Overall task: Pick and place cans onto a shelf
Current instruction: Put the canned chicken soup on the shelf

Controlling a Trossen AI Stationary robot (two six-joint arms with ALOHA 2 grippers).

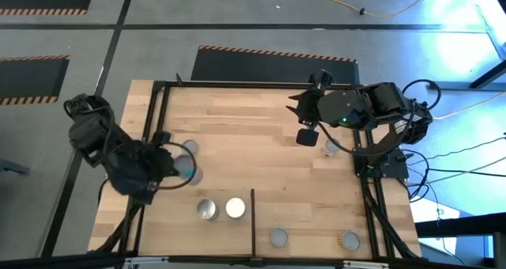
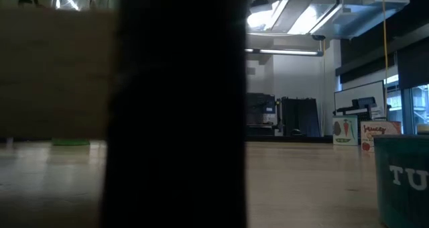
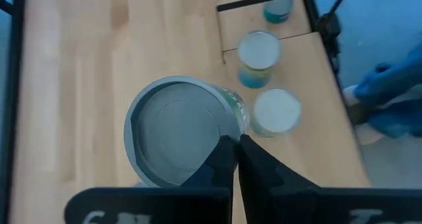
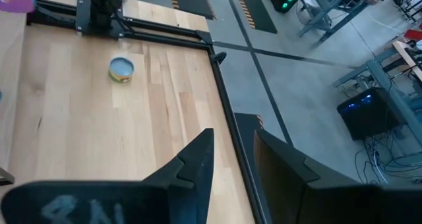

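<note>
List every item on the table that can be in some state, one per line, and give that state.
Left hand: shut, holding a can by its rim.
Right hand: open, empty.
Can in the left hand: upright, held.
White-topped can: upright.
Grey-topped can: upright.
Can near the right arm: upright.

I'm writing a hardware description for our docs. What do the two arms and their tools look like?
Both arms are black, built of bulky jointed segments. The left tool and right tool each have two dark, wedge-shaped fingers tapering to points, on a black crossbar with pale markings. Black cables loop beside the right arm, which shows a small green light.
</note>
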